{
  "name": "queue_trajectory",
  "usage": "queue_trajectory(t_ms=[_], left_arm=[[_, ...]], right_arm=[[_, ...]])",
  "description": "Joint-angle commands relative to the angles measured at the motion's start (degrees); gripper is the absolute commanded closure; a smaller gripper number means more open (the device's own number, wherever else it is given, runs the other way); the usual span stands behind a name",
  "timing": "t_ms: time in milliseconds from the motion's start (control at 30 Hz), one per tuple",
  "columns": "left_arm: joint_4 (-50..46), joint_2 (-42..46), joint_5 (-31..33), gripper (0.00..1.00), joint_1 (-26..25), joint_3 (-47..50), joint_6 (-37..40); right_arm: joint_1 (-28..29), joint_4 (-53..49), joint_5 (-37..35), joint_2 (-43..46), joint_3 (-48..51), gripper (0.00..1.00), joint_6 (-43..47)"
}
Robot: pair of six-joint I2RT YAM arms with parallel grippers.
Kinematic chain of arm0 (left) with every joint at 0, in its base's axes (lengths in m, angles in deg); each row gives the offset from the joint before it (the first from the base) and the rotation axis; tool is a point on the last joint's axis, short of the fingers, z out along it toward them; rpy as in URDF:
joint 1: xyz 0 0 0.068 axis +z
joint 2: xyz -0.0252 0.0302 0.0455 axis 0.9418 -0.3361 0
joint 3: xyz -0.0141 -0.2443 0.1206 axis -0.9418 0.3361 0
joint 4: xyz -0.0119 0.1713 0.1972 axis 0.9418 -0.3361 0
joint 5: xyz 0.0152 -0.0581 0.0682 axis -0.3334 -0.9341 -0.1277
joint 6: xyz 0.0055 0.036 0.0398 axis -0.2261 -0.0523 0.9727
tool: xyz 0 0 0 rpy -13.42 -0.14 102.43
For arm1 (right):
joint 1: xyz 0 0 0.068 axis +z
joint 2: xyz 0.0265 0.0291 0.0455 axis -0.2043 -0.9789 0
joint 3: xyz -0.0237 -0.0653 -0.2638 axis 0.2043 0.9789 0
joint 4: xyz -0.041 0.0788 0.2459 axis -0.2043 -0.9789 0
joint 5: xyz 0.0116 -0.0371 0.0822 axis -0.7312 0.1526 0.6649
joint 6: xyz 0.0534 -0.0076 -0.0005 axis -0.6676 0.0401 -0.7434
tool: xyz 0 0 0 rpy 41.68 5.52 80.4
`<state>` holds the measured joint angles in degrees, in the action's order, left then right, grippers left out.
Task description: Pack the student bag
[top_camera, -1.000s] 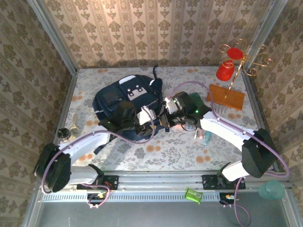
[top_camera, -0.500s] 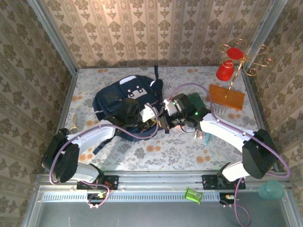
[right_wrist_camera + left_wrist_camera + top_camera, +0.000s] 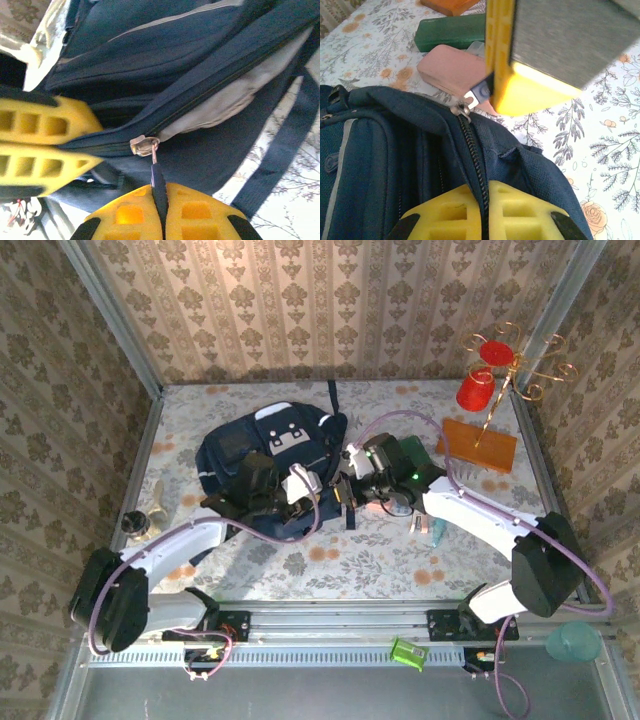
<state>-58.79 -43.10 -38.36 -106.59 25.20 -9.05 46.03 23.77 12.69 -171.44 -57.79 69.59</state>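
My right hand (image 3: 159,210) is clamped on the zip tab (image 3: 158,182), fingers pressed together with the thin tab between them. My left hand (image 3: 482,210) is pinched shut on the bag (image 3: 225,455) itself, gripping the cloth along the zip line close to the slider (image 3: 465,105). The bag lies on the left-middle of the counter (image 3: 370,560), with both hands at its right edge.

To do this well, I judge the left hand should hold the cloth taut while the right draws the tab along the line of the teeth, not up or sideways. The tab is thin and could slip out if I twist. The hands sit very near each other, so the pull should run away from the left fingers.

Just past the bag's edge lie a pink case (image 3: 450,70) and a green box (image 3: 452,31), near enough to crowd my right arm. A dark strap (image 3: 280,150) trails beside the zip. Farther off, an orange block (image 3: 478,445) and a wire stand with red cups (image 3: 478,390) are well apart from the work.
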Motion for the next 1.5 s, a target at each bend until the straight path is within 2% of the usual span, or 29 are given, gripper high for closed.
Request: queue_trajectory(t_ms=[0,67,133,200,267,433,633,767,967,1133,1367,1467], left_arm=[[-3.0,4.2,4.3,1.00,1.5,2.4,-1.8],[-2.5,4.5,7.2,1.00,1.5,3.1,-2.6],[-1.5,4.0,6.8,1.00,1.6,3.3,-2.9],[-0.7,3.2,6.7,1.00,1.6,3.6,-3.0],[-0.6,2.3,6.9,1.00,1.8,3.5,-3.1],[-0.6,3.6,8.0,1.00,2.9,4.1,-4.0],[2.1,9.4,8.0,1.00,3.4,7.2,-6.6],[3.9,11.9,9.9,1.00,3.4,9.7,-7.6],[4.0,9.0,14.0,1.00,3.4,9.4,-7.7],[4.8,5.3,12.6,1.00,3.4,7.4,-8.1],[4.4,3.1,11.8,1.00,2.7,6.3,-7.7],[3.5,3.9,13.8,1.00,3.0,6.5,-8.1]], right_arm=[[-6.3,-3.2,-14.0,-0.4,-1.0,1.00,-1.9],[-6.1,0.5,-7.5,1.4,0.2,1.00,-0.7],[-5.6,3.5,-1.0,3.3,1.4,1.00,-0.3],[-5.3,3.1,0.8,5.1,1.4,1.00,-0.3],[-5.4,-0.8,-2.3,5.9,0.5,1.00,0.2],[-7.3,-9.8,-17.0,4.2,-1.6,1.00,2.4],[-8.2,-9.0,-22.3,-0.2,-3.8,1.00,1.6],[-8.0,-5.1,-17.6,0.1,-3.7,1.00,1.7],[-6.5,3.2,2.2,7.0,0.5,1.00,2.2],[-3.8,6.8,11.2,11.5,2.5,1.00,0.5],[-2.8,6.7,11.5,11.7,3.0,1.00,-1.0],[-3.4,2.6,4.8,11.0,2.2,1.00,-1.2]])
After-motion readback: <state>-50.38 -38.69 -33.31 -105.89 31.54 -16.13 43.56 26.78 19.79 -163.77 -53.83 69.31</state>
